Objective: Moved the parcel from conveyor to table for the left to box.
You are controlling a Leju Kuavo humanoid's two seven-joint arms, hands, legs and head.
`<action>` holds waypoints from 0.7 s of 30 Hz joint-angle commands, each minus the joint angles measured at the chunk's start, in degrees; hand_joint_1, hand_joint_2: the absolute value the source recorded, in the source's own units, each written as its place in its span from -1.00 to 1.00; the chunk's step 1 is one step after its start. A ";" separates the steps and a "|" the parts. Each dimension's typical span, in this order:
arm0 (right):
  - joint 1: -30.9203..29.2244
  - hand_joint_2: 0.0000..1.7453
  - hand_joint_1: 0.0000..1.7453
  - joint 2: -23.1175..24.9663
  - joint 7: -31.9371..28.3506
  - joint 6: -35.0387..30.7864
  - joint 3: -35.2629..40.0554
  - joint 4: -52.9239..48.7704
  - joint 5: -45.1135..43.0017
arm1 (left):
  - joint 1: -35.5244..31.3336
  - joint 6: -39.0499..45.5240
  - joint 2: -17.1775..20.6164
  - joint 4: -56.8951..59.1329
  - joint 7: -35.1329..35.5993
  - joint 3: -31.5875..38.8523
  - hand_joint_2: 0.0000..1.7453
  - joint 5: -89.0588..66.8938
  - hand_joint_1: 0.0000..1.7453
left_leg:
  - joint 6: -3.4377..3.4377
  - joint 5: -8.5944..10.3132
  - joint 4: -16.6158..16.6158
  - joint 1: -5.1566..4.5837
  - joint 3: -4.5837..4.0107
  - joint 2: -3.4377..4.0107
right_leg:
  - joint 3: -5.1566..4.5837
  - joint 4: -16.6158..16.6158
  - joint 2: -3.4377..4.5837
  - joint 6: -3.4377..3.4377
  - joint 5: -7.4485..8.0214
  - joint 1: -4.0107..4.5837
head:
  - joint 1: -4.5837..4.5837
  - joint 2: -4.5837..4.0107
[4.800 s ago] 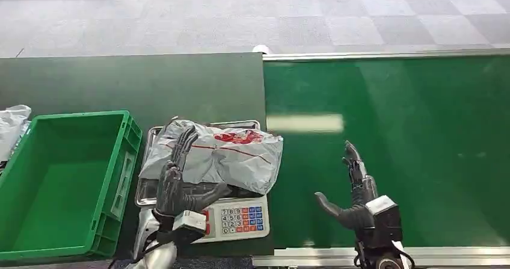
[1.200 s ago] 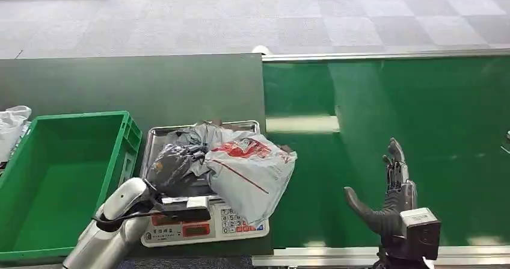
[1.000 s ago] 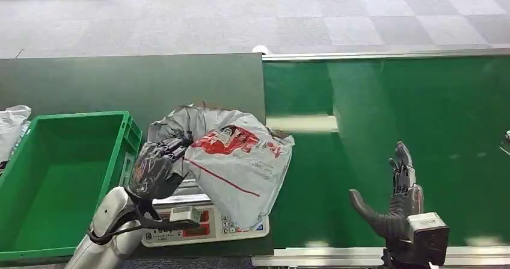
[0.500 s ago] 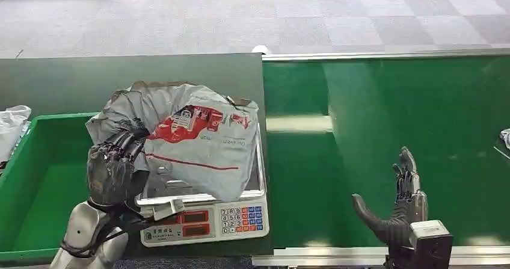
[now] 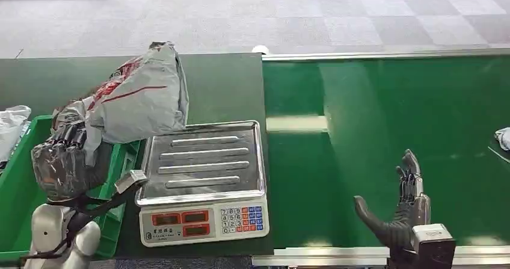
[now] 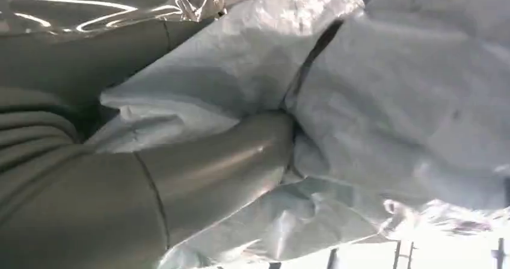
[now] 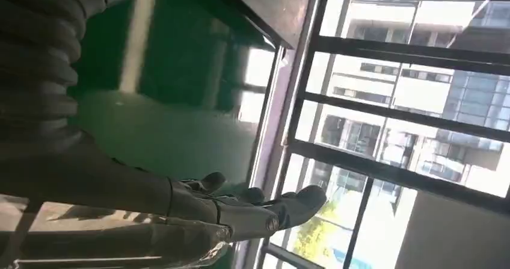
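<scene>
Parcel [image 5: 135, 97], a grey plastic mailing bag with red print, was found lifted clear of the scale [image 5: 202, 182] and suspended above the far right corner of the green crate [image 5: 18, 188]. Its upper end stood over the dark table [image 5: 222, 88], and its lower end was gathered in the left hand [image 5: 60, 163]. That hand's fingers were wrapped around the crumpled lower portion of the bag. The left wrist view confirmed this: the thick grey thumb [image 6: 228, 160] was pressed into folds of the bag, with grey film bunched on both sides of it.

The scale's steel weighing pan carried nothing. Its keypad and red display faced the robot. The scale sat on the table just beside the crate, at the edge next to the green conveyor [image 5: 385, 136].

The right hand [image 5: 400, 212] was held over the near edge of the conveyor, thumb spread to one side and fingers extended and apart, with nothing in its grasp. The right wrist view showed the same extended fingers [image 7: 288, 206] above the belt.

A pale object [image 5: 503, 138] lay at the far right edge of the belt, too cut off to identify. A white bag [image 5: 12, 127] lay beside the crate's far left side.
</scene>
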 commanded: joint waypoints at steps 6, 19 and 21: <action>1.21 1.00 -1.00 1.16 0.50 -0.59 -2.11 -0.87 0.52 | 2.53 -2.33 -0.63 3.81 3.08 11.00 -1.00 -0.94 1.00 | 0.03 0.03 -0.09 0.00 0.04 0.06 | 0.03 -0.10 0.07 -0.04 0.03 0.01 | 0.02 0.00; 0.38 1.00 -1.00 0.84 1.02 0.94 -4.87 -0.25 0.95 | 12.45 -19.51 0.04 2.31 5.31 18.44 -1.00 -6.20 1.00 | -0.01 -0.03 -0.09 0.01 0.03 0.13 | 0.01 -0.10 0.15 -0.05 -0.01 0.02 | 0.00 0.00; 0.92 1.00 -1.00 1.66 1.10 1.27 -5.33 -0.77 1.71 | 13.86 -23.25 -1.18 1.71 4.48 20.35 -1.00 -7.63 1.00 | -0.02 -0.05 -0.06 -0.02 0.02 0.08 | -0.01 -0.04 0.09 -0.07 -0.07 -0.01 | 0.02 0.00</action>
